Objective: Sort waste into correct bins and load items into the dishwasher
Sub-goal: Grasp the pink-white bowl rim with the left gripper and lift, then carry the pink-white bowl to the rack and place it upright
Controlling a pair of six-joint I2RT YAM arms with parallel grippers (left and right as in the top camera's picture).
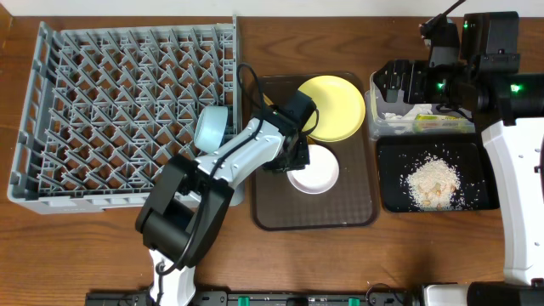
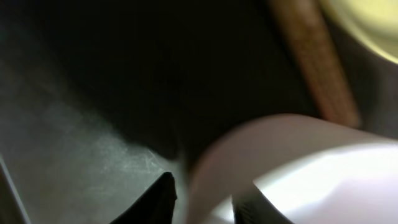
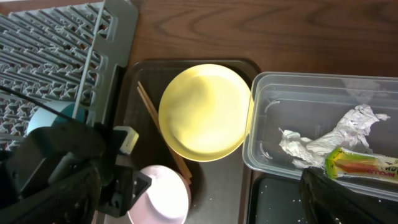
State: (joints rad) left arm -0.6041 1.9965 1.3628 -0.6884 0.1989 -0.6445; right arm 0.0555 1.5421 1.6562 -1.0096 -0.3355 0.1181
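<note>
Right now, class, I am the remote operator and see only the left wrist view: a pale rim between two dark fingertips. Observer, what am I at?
Observer: Your left end effector straddles the rim of the white bowl, which sits on the brown tray.
Operator: Where is the rack from there?
Observer: The grey dish rack stands left of the tray, with a light blue bowl in it.
Operator: Is the other arm near?
Observer: No. The right end effector hangs open over the clear tub, beyond the tray's right side.
</note>
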